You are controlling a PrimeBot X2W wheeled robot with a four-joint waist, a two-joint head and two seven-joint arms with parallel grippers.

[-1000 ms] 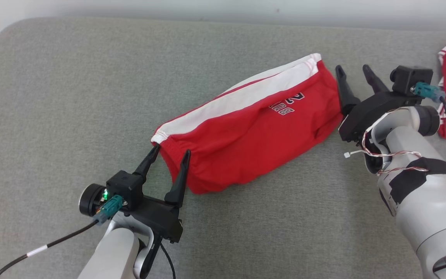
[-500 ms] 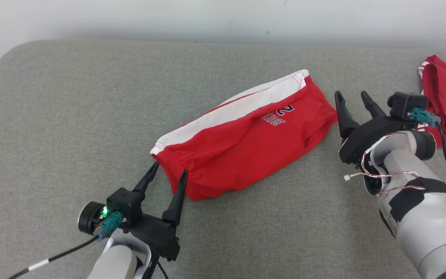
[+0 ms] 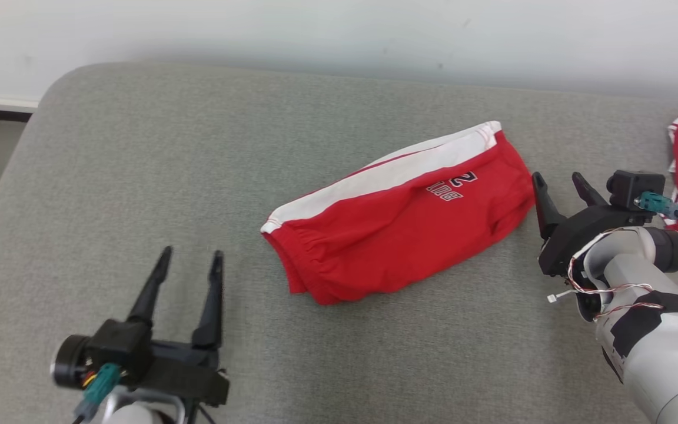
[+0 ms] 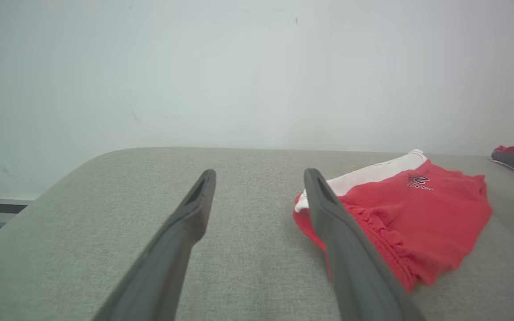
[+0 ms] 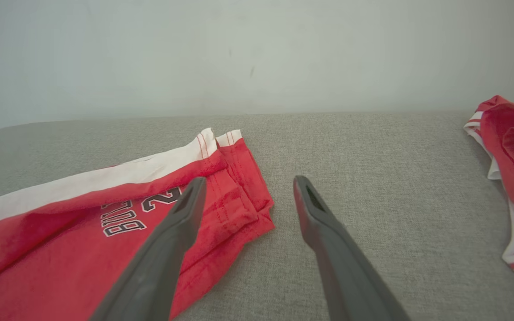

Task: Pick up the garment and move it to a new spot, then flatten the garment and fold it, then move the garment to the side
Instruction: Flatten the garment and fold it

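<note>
lying folded, red shorts (image 3: pixel 401 235); left pincer (image 3: pixel 191 253) and right pincer (image 3: pixel 556 176) spread.

The red shorts (image 5: pixel 38 267) carry dark, white-edged lettering (image 5: pixel 123 224) reading roughly "BUL", upside down in the right wrist view and partly unclear, with a numeral "2" (image 5: pixel 161 199) at its two o'clock.

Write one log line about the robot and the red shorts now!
red shorts: folded, lying on grey cushion | left gripper: open, empty, apart from shorts | right gripper: open, empty, by hem end
</note>
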